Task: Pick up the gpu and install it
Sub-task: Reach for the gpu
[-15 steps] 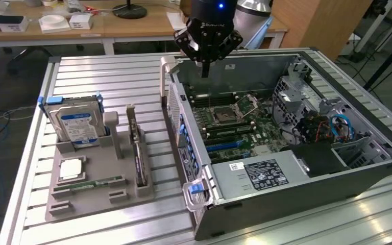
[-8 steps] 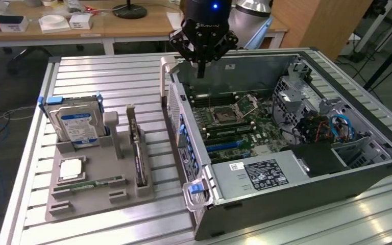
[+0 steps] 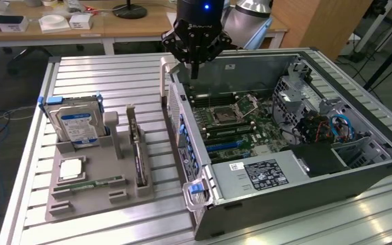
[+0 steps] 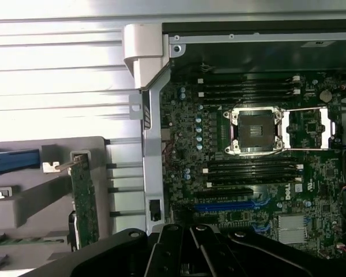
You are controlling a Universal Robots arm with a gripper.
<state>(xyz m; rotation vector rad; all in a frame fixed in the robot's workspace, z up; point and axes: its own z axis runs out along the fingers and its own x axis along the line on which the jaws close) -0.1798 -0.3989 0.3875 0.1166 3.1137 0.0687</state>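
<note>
The gpu [image 3: 137,150] is a thin card standing on edge in the grey holder [image 3: 80,204], left of the open computer case [image 3: 305,189]. In the wrist view the gpu [image 4: 84,199] shows its circuit face, with its silver bracket [image 4: 59,167] at one end. My gripper [image 3: 194,72] hangs above the case's far corner, well away from the card, shut with nothing between its fingers. The wrist view has my gripper [image 4: 191,245] over the motherboard [image 4: 184,144], near the blue slot [image 4: 225,205].
A hard drive [image 3: 77,125] with a blue-white label stands in the holder's back. A processor [image 3: 71,169] and a green memory stick [image 3: 90,184] lie in front of it. The case's raised side wall [image 3: 182,138] separates holder and motherboard. A desk [image 3: 80,25] stands behind.
</note>
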